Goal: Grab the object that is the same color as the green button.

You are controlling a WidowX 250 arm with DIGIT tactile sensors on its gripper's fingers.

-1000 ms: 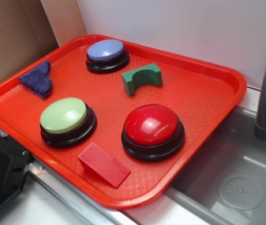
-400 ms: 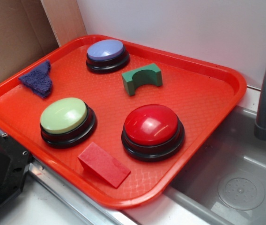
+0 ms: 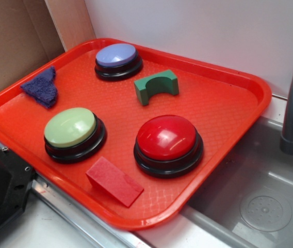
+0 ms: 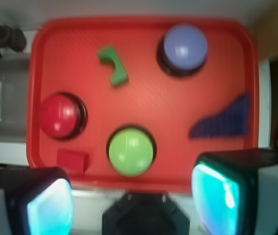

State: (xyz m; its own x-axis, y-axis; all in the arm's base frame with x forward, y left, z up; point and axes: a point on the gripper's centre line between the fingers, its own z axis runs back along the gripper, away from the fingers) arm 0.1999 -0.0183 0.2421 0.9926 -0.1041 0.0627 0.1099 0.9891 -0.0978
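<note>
Gripper (image 4: 131,205): hovering high over tray (image 4: 144,105), jaws spread wide, holding nothing.
Green block (image 3: 157,86): sitting unmoved since earlier frames.
Green button (image 3: 71,128): unchanged.

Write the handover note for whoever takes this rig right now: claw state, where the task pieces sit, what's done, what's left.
Claw: open and empty, held high over the near edge of the red tray, touching nothing.
Green arch block: target, lying on the tray between the lavender button and the red button, clear of both.
Green button: colour reference only, near the tray's front, beside the red wedge.
Purple triangular piece: at the tray's left edge, not involved.
Done: nothing yet; block untouched.
Left: move over the arch block, descend, close on it, lift.
</note>
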